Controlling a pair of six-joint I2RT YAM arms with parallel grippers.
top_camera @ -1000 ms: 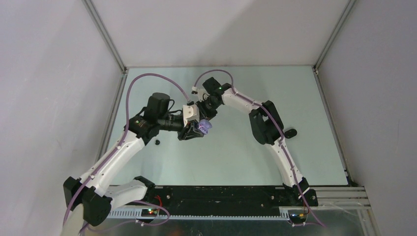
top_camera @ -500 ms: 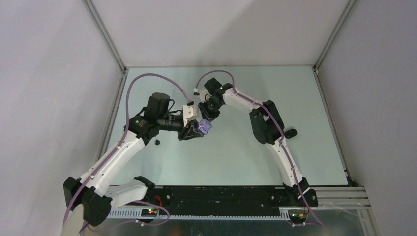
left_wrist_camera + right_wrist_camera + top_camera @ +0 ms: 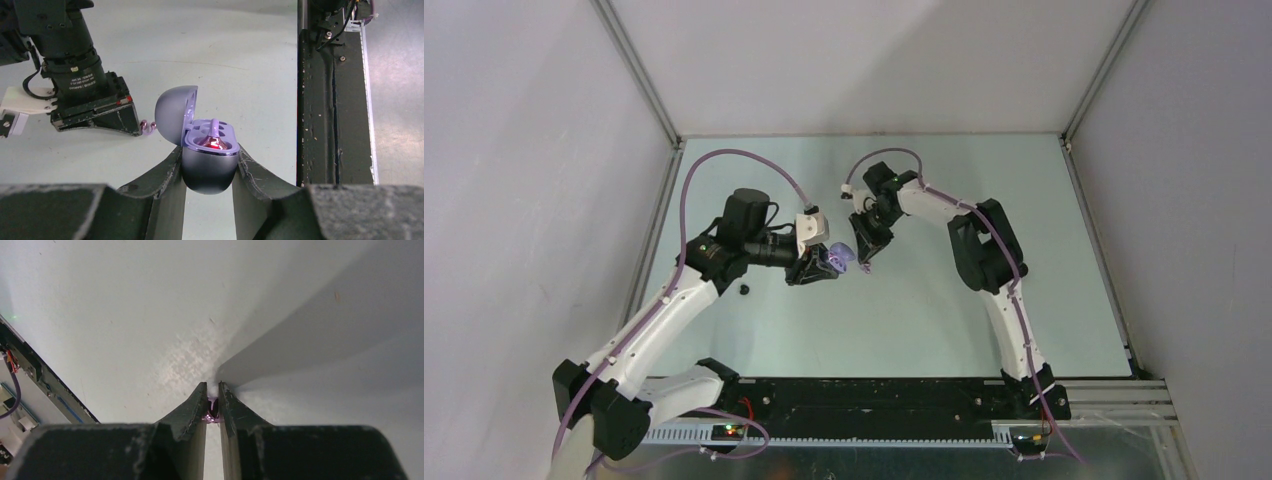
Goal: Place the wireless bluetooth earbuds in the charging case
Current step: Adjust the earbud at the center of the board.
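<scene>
One black bud (image 3: 744,289) lies loose on the table (image 3: 904,320), close beside the left arm and apart from everything else. Just beyond it, the left gripper (image 3: 209,150) is clenched on the lower shell of the purple case (image 3: 207,172), which sits upright between the fingers with its lid (image 3: 175,112) swung open and a red glow inside. Past the lid, the right gripper (image 3: 213,392) pinches a purple bud (image 3: 146,126) at its tips, down at the table top, well below the lid and not yet in the case.
</scene>
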